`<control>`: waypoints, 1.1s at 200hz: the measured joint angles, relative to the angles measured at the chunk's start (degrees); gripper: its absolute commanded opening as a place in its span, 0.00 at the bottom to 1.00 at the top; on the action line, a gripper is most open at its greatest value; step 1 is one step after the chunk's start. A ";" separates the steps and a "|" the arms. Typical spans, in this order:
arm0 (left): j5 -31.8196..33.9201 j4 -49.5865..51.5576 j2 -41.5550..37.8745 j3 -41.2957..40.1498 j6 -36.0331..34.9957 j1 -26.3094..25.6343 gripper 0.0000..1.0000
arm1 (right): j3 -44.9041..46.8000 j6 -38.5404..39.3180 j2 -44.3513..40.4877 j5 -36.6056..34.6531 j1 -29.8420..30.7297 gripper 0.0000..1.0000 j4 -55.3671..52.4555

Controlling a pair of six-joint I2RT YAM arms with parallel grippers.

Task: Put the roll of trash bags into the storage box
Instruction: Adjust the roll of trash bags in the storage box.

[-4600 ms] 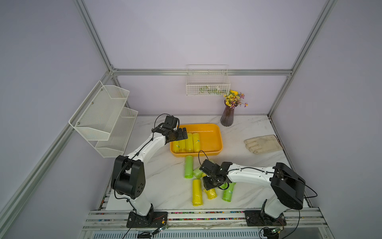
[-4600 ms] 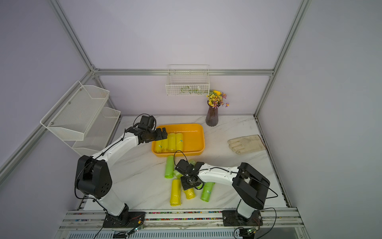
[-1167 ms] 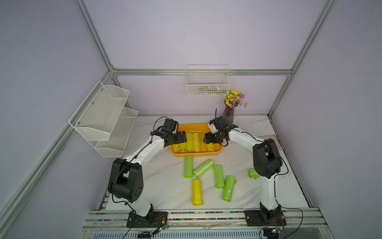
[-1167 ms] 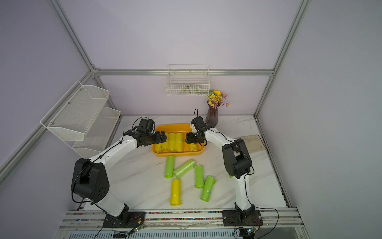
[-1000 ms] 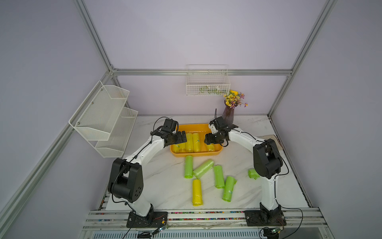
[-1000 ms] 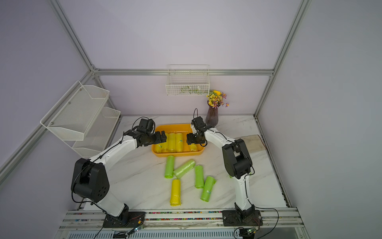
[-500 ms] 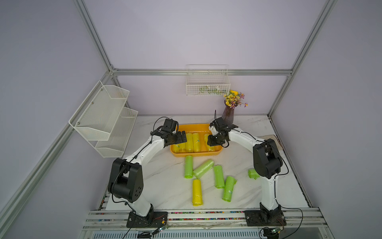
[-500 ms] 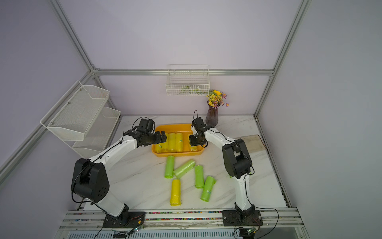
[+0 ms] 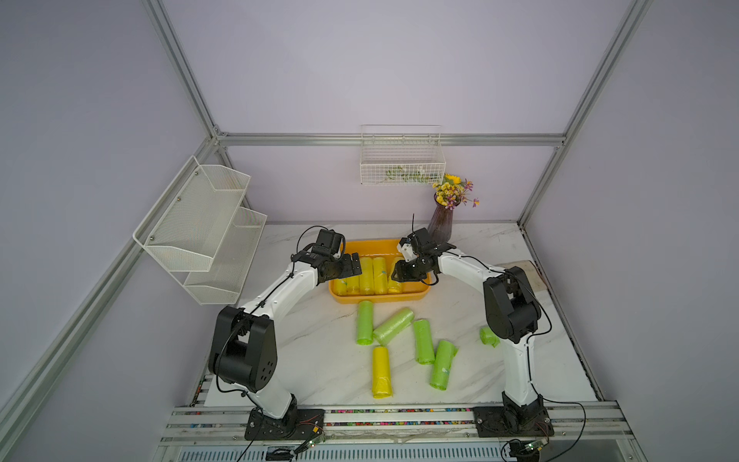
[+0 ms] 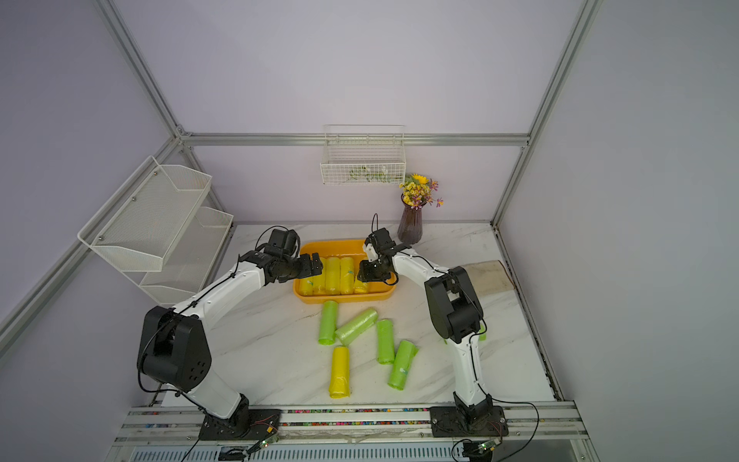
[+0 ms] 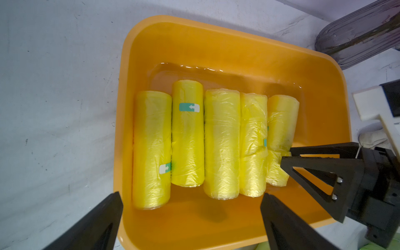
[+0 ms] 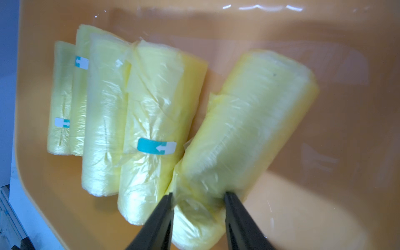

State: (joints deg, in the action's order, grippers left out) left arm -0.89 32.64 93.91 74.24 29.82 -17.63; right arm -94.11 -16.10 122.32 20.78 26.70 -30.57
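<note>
Both top views look down from high at the front over the whole table; 2 wrist views share the box, close up.

Shelf: white mesh, two tiers, on the left wall.
Basket: white wire, on the back wall, greenery inside.
Vase: purple glass, yellow flowers, at the marble table's back.
Cloth: beige, flat, near the right edge.
</note>
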 measured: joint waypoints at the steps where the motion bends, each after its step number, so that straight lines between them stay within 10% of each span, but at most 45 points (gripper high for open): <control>1: 0.00 0.00 -0.02 0.00 0.02 0.00 1.00 | -0.04 -0.02 0.04 0.04 0.00 0.44 0.04; 220: -0.44 0.02 -0.83 0.00 0.17 0.00 1.00 | -7.39 1.60 3.69 -1.25 -1.31 0.50 -0.66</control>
State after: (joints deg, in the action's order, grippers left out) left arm -1.32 32.67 93.08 74.24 30.00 -17.63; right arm -101.49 -14.50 126.02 19.53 25.39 -31.22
